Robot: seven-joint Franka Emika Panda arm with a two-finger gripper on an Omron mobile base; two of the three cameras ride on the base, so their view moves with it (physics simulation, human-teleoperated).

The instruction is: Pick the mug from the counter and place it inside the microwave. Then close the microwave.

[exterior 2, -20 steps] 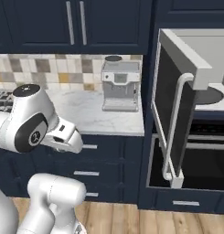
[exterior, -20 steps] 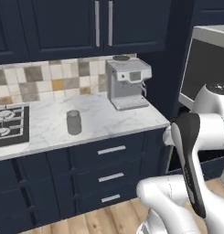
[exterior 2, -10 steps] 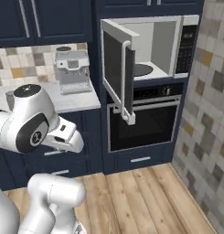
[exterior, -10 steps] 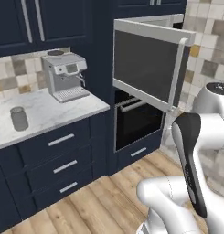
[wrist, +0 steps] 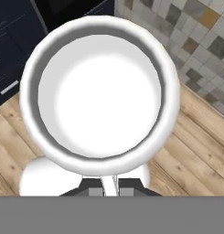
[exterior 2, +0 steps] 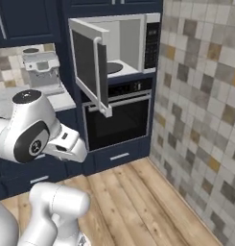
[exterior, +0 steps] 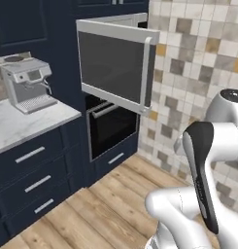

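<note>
Up close, mug [wrist: 100,93] pinched at its handle by gripper [wrist: 110,188], fingertips mostly hidden beneath it.

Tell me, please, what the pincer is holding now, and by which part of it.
The pincer is shut on the white mug, gripping it by the handle; the mug's open mouth faces the hand view.

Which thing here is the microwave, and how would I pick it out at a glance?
Find the tall navy cabinet column beside the tiled wall. The microwave is the silver-framed box set high in it, its dark glass door swung open on a pale interior. The black oven just below is shut and has a horizontal handle, not a vertical one.
</note>
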